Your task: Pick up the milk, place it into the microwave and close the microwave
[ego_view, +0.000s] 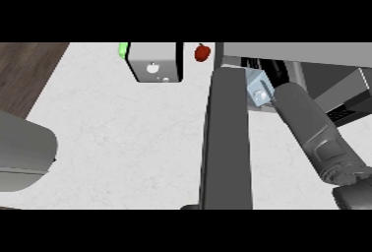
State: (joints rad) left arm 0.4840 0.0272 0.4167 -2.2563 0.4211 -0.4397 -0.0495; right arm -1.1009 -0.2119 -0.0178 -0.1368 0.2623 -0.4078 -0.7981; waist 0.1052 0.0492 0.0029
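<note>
white speckled counter [138, 147] fills most of the view, with a strip of dark wood floor [25, 74] in the upper left corner. nearest, at the lower left edge, sits the bulky grey left forearm [22, 152]; its hand is out of frame. at the lower right the right forearm [320, 138] runs up and leftward toward the upper right of the frame.

between them the open microwave door [227, 142] stands edge-on, a tall dark slab from the bottom edge up to the microwave [305, 54] along the top right. the right arm reaches past this door into the dark cavity, and the pale blue milk carton [259, 88] shows right at the opening, just beyond the door's edge and touching the end of the arm. the right hand itself is hidden behind the carton and forearm, so i cannot tell how its fingers sit.

farther back, at upper centre, a white boxy appliance with a green edge [154, 61] and a small red object [202, 52] beside it.

by my reading the pick is done and the placing is underway; letting go, backing out and shutting the door remain. room is tight: the arm lies close to the door, which has to swing across where it now lies.
</note>
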